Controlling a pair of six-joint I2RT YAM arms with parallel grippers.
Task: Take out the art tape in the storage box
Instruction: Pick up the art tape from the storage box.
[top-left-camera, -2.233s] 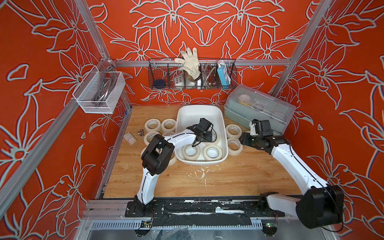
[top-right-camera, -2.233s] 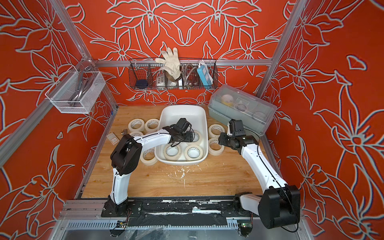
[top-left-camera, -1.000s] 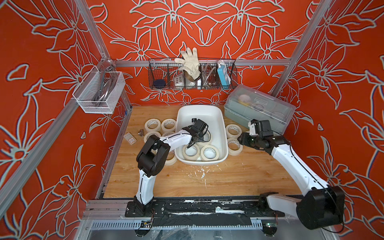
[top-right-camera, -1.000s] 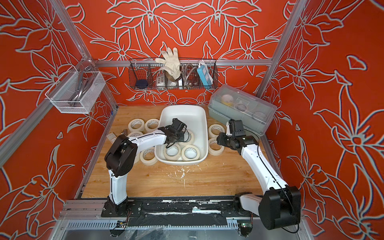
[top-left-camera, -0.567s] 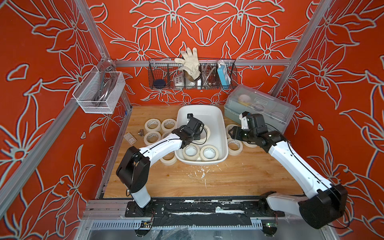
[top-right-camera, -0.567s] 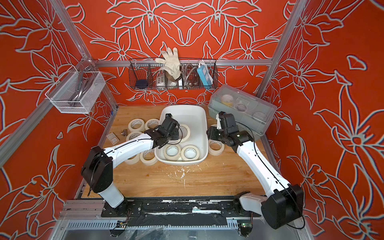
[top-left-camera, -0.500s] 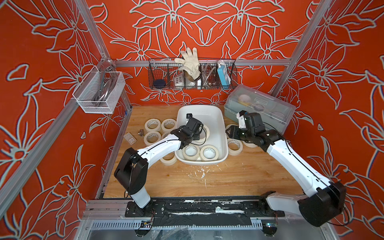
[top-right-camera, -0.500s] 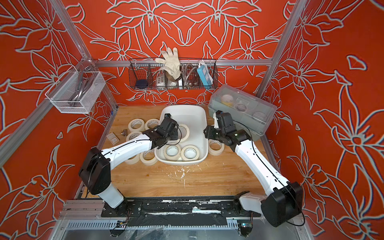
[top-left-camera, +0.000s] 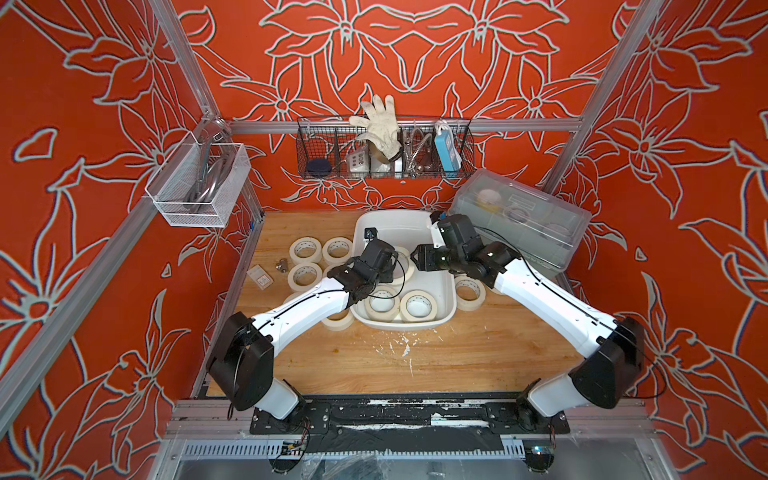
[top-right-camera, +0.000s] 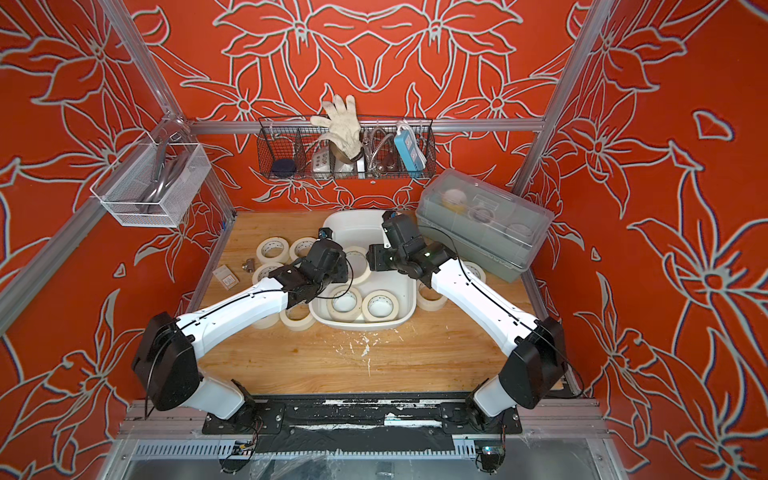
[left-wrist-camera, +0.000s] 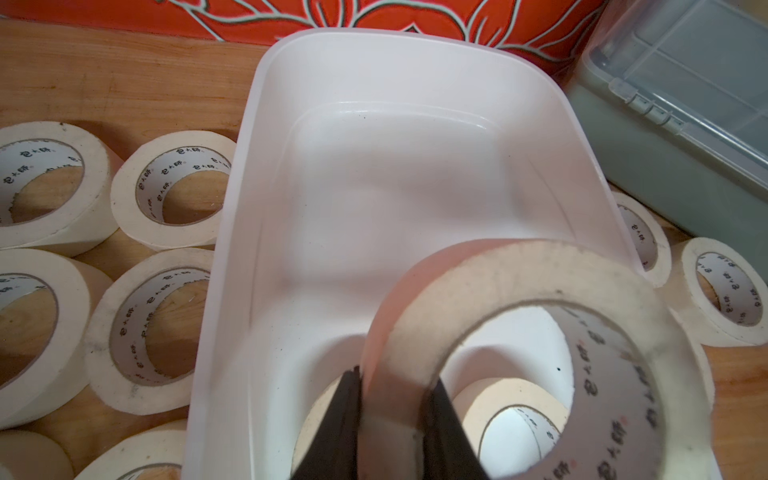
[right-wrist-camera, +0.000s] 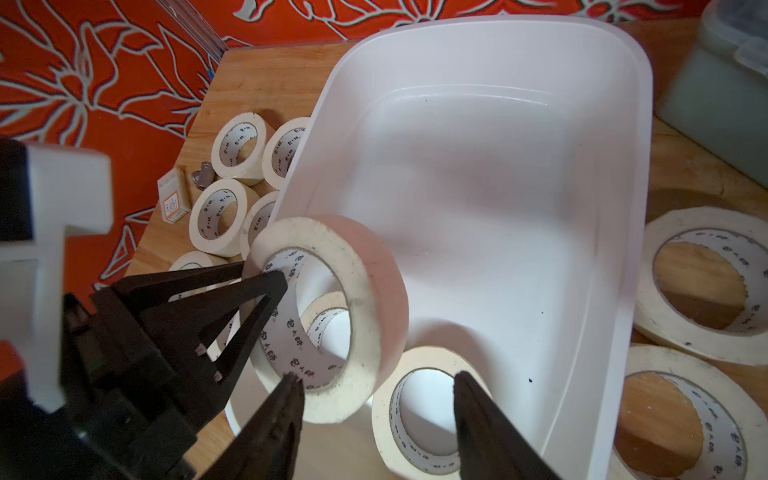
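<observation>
Left claw (left-wrist-camera: 392, 384) is clamped on the wall of one art tape roll, one finger inside the core and one outside. The held roll (left-wrist-camera: 498, 278) hangs tilted above the storage box (top-left-camera: 397, 227), clear of its floor. Right claw (right-wrist-camera: 376, 378) is over the box too, jaws apart. One fingertip sits right at the held roll's rim, and whether it touches I cannot tell.

Below them, count two rolls lying flat at the near end of the box: the first flat roll (top-left-camera: 382, 317) and, just beside it, the second flat roll (top-left-camera: 418, 318).

Out on the worktop (top-left-camera: 395, 361), the left group (left-wrist-camera: 99, 328) counts six rolls lying flat beside the box in the left wrist view. In both top views the left arm covers some of them. The right group (right-wrist-camera: 646, 291), three rolls, lies flat on the box's other side. That makes twelve rolls: one lifted, two boxed, nine out.

Further out there's one small packet (top-left-camera: 259, 276) and one metal fitting (top-left-camera: 283, 264) near the left group. One grey lidded box (top-left-camera: 519, 220) sits at the far right. Two baskets hang on the walls: a black wire basket (top-left-camera: 316, 151) at the back with one glove (top-left-camera: 380, 124) poking out, and a white wire basket (top-left-camera: 195, 191) on the left.
</observation>
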